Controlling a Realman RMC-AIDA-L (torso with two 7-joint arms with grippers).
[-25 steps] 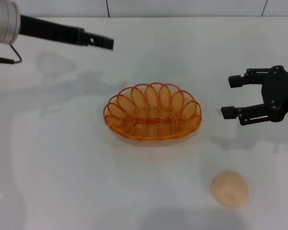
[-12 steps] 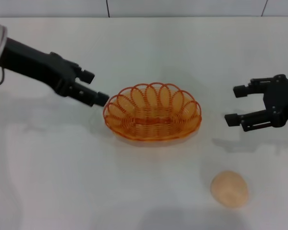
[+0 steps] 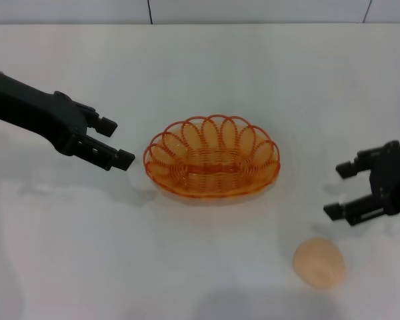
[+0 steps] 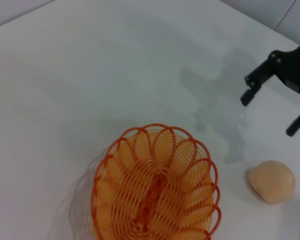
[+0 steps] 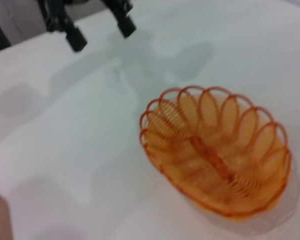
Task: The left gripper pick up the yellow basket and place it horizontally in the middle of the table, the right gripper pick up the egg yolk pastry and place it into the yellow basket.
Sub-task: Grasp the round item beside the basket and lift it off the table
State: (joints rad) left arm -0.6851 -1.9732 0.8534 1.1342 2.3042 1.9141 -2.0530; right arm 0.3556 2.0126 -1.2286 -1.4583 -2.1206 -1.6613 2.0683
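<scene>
Tabletop [image 3: 207, 73], plain white, fills the head view, and three things lie across it from the robot's left to its right. Farthest left, the left tool [image 3: 117, 141] hangs on its black arm just beside the yellow basket [image 3: 212, 157], its two fingers spread apart with nothing between them; the lower fingertip points at the basket's left end, near it but with a sliver of white showing between the two. In the right wrist view the same left tool [image 5: 100, 30] shows from the far side, both fingers parted above the tabletop [image 5: 65, 150].

The yellow basket sits upright in the middle of the tabletop, its long side running left to right, its looped rim whole and its inside empty. The left wrist view looks down into the yellow basket [image 4: 155, 190] and shows only wire and the tabletop [image 4: 90, 60] through it; the right wrist view shows the yellow basket [image 5: 217, 150] likewise empty.

Well to the right, the right tool [image 3: 343, 190] hovers with its fingers released and wide apart, gripping nothing. The egg yolk pastry [image 3: 319, 263] rests on the tabletop below and slightly left of that tool, apart from it and well apart from the basket. In the left wrist view the egg yolk pastry [image 4: 272, 181] lies near the open right tool [image 4: 272, 112].
</scene>
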